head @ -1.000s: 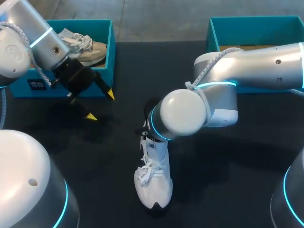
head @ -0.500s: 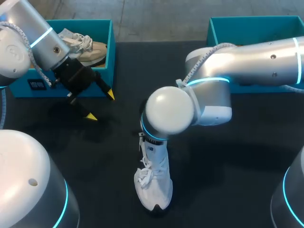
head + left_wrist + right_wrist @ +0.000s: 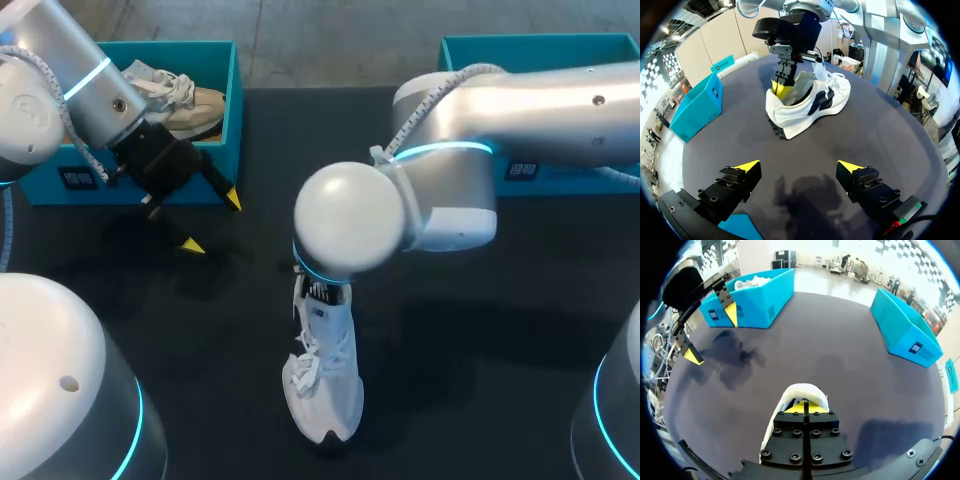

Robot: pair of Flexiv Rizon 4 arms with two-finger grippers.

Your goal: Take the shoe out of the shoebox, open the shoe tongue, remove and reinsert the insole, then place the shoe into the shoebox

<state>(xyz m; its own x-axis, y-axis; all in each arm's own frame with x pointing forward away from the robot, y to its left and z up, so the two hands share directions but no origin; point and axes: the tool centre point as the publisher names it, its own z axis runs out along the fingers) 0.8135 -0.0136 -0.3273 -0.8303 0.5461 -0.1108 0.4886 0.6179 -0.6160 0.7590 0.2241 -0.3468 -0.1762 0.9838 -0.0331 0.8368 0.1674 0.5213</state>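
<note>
The shoe point(image 3: 322, 385) stood on its sole on the table point(image 3: 500, 330), near the middle, outside both boxes. It was white with a dark mark on its side. Its toe pointed toward the robot and its heel pointed away.

Right arm: it came in from the right and reached past the middle, so its wrist hid the heel in the head view. The right gripper point(image 3: 805, 409) pointed down at the heel. Its fingers stood together, and the yellow tips sat just inside the heel rim. Whether they pinched anything in there could not be told.

Left arm: the left gripper point(image 3: 211, 222) hung above the table, just in front of the left box point(image 3: 232, 110) and well apart from the shoe. Its fingers were spread wide with nothing between them.

Boxes: the left box stood at the far left of the table and held a second shoe point(image 3: 185, 100), beige with white laces. The right box point(image 3: 450, 70) stood at the far right. The right arm hid most of its inside.
</note>
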